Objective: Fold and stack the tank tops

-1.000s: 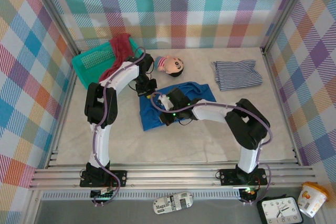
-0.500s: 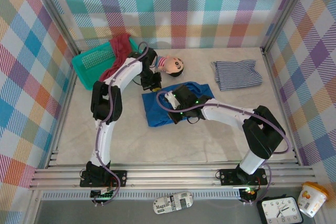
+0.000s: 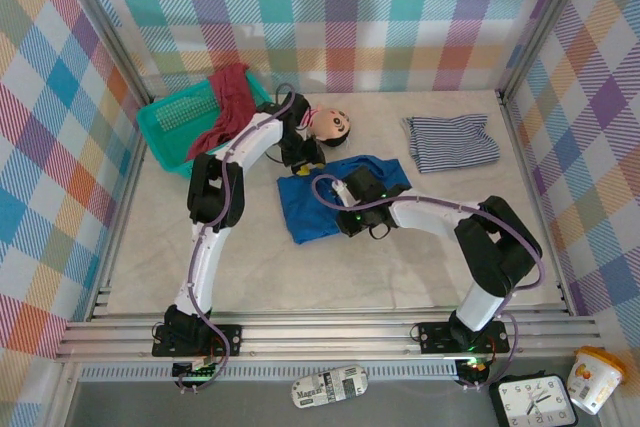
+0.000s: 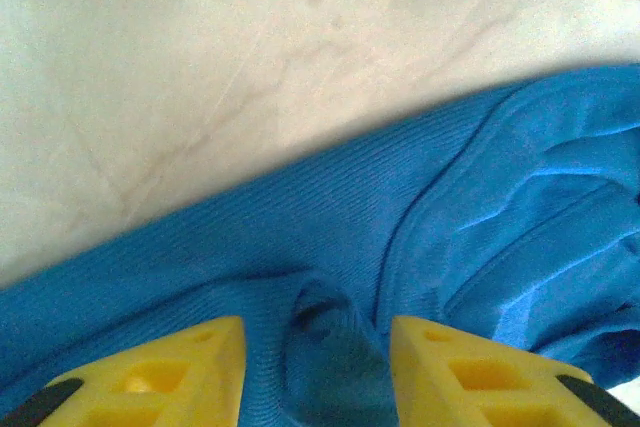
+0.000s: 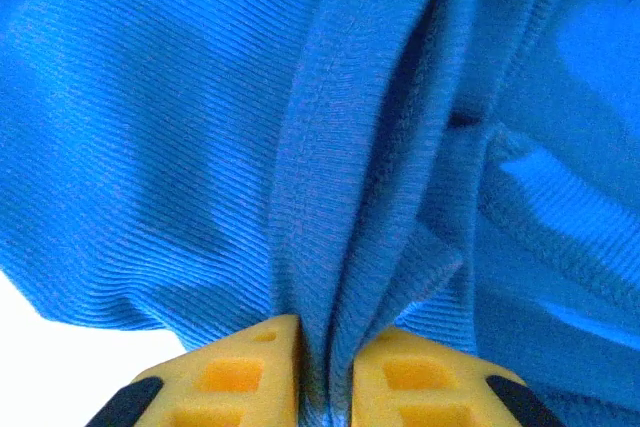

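The bright blue tank top [image 3: 318,209] lies rumpled at the table's middle. My left gripper [image 3: 304,155] hovers at its far edge, open; in the left wrist view the yellow fingers [image 4: 175,375] stand apart around a raised pucker of the blue tank top [image 4: 430,217] without pinching it. My right gripper [image 3: 348,209] is shut on a gathered fold of the blue tank top [image 5: 330,197], its yellow pads [image 5: 245,367] squeezing the cloth. The striped tank top [image 3: 452,141] lies folded at the back right. The dark red tank top [image 3: 228,97] hangs over the basket's rim.
A teal mesh basket [image 3: 168,125] stands at the back left. A big-headed doll [image 3: 332,124] lies just behind the left gripper. Bare pale tabletop [image 3: 420,267] spreads in front of the blue top.
Both arms moved right and slightly back, dragging the blue top with them. The left gripper opened and let go of the cloth; the right still pinches its fold.
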Controlling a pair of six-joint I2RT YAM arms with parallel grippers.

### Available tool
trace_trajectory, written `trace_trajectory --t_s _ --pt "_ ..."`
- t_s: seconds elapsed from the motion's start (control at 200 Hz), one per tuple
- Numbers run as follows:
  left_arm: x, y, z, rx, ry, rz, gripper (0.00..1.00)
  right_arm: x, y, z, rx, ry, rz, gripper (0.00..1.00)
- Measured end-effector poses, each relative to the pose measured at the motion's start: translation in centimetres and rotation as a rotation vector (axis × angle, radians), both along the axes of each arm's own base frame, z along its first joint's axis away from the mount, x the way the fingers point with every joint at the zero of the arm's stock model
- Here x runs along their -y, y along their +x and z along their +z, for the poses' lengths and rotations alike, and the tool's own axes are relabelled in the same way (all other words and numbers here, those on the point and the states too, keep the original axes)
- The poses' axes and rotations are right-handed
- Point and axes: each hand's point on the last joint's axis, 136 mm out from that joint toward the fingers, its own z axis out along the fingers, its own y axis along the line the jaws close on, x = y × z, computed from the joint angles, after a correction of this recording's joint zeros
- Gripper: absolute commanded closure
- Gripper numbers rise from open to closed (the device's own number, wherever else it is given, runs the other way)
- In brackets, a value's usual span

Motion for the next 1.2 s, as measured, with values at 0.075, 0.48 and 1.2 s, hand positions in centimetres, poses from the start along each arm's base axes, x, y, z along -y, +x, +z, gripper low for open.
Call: trace_trajectory --t_s 0.075,0.48,1.2 --pt "0.2 0.6 0.6 0.036 -0.008 -0.006 0.47 0.8 0.1 -0.1 -0.013 -0.005 -0.045 0.68" --pt "-4.2 -1.5 5.6 0.159 0.135 -0.071 0.45 2.3 1.4 4.9 0.110 0.029 -0.128 0.55" --pt "-9.7 -4.5 -3.6 -0.037 0.183 -0.083 0.56 -14.2 -3.4 0.7 0.310 -0.005 0.495 0.36"
